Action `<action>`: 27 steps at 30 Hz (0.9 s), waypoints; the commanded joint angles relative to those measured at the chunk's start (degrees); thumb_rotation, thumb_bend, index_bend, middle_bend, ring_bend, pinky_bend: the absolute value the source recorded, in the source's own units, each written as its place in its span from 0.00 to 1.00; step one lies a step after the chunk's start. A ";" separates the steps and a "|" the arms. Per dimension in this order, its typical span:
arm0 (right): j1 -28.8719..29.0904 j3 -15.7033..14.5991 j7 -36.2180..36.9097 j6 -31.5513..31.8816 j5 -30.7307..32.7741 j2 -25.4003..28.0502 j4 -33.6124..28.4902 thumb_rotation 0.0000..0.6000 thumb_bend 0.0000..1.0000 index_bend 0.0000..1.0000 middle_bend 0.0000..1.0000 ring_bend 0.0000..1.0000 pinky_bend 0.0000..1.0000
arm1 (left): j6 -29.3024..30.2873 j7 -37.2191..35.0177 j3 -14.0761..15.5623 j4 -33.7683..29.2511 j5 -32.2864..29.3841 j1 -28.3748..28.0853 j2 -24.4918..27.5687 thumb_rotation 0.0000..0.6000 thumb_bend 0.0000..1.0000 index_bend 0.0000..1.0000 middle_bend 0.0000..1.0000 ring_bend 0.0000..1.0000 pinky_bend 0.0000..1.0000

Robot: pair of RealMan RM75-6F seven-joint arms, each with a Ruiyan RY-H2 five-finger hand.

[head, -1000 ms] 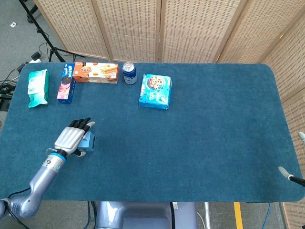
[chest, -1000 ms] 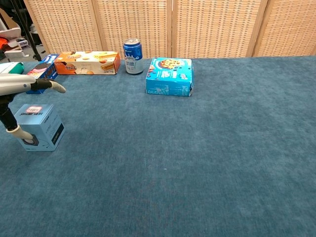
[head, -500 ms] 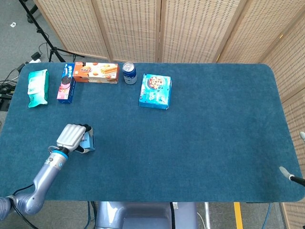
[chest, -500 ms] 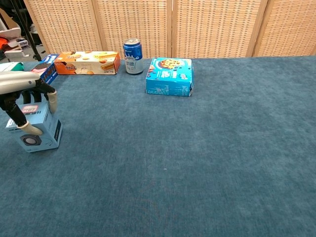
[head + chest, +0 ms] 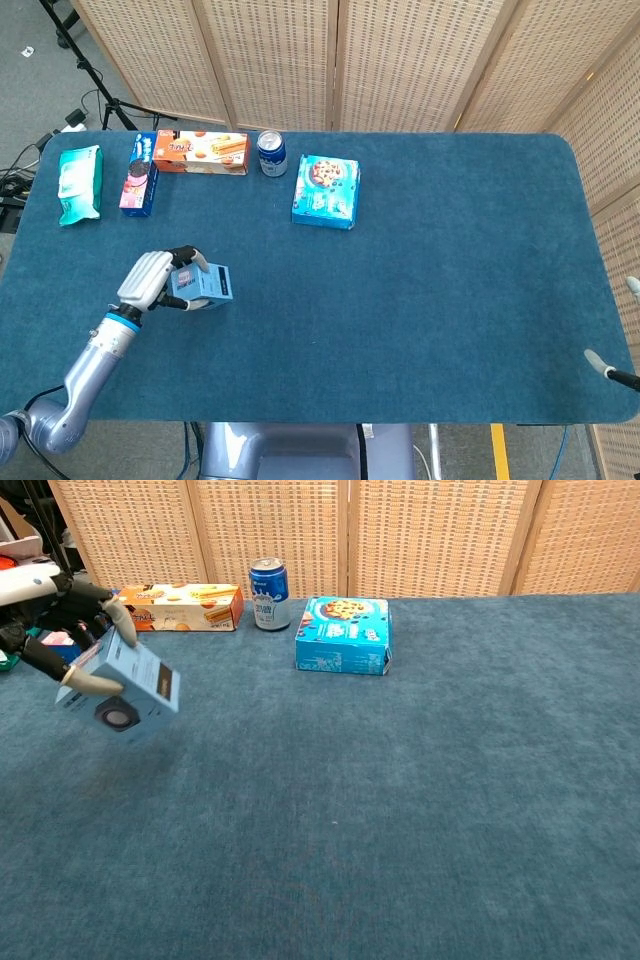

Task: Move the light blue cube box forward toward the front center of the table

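My left hand [image 5: 152,280] [image 5: 55,610] grips the light blue cube box [image 5: 204,286] [image 5: 125,689] and holds it tilted above the blue table top [image 5: 420,270], at the front left. Fingers wrap the box's top and a thumb presses its near side in the chest view. Of my right hand only two fingertips show at the right edge of the head view, too little to tell how it stands.
Along the table's back left lie a mint packet [image 5: 79,183], a cookie pack [image 5: 140,174], an orange biscuit box [image 5: 201,151] [image 5: 178,607], a blue can [image 5: 271,153] [image 5: 268,593] and a cyan cookie box [image 5: 326,191] [image 5: 343,634].
My left hand closed on the cube box, lifted it off the table and carried it to the right, tilting it.
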 commanded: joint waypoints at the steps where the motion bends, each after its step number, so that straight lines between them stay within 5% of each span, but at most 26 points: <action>1: 0.06 -0.14 -0.20 -0.02 -0.32 -0.04 -0.05 1.00 0.00 0.00 0.00 0.00 0.00 | 4.93 -27.61 1.67 14.38 12.79 2.32 -8.81 1.00 0.16 0.56 0.65 0.54 0.53; 8: 0.02 0.10 -0.12 -0.17 0.40 -0.09 0.07 1.00 0.00 0.00 0.00 0.00 0.00 | 6.19 -39.35 4.55 30.58 16.75 1.83 -18.14 1.00 0.14 0.56 0.65 0.54 0.53; 15: -0.01 0.32 -0.35 -0.11 0.81 -0.17 -0.04 1.00 0.00 0.00 0.00 0.00 0.00 | 5.59 -35.38 5.46 33.87 16.75 1.91 -19.68 1.00 0.10 0.56 0.59 0.52 0.53; 18: -0.02 0.33 -0.34 -0.12 0.85 -0.18 -0.04 1.00 0.00 0.00 0.00 0.00 0.00 | 4.77 -33.49 6.20 32.91 16.88 1.96 -18.57 1.00 0.10 0.51 0.42 0.35 0.46; 20: -0.04 0.35 -0.37 -0.02 0.80 -0.18 -0.07 1.00 0.00 0.00 0.00 0.00 0.00 | 4.42 -30.59 6.72 32.06 17.05 2.08 -17.53 1.00 0.09 0.41 0.20 0.14 0.27; 22: -0.10 0.36 -0.46 0.14 0.75 -0.20 -0.11 1.00 0.00 0.00 0.00 0.00 0.00 | 4.29 -25.61 7.07 30.26 16.92 2.46 -16.00 1.00 0.08 0.35 0.07 0.03 0.16; 27: -0.22 0.39 -0.38 0.39 0.70 -0.14 -0.26 1.00 0.00 0.00 0.00 0.00 0.00 | 4.19 -16.41 7.22 24.26 15.23 3.97 -12.05 1.00 0.06 0.22 0.00 0.00 0.03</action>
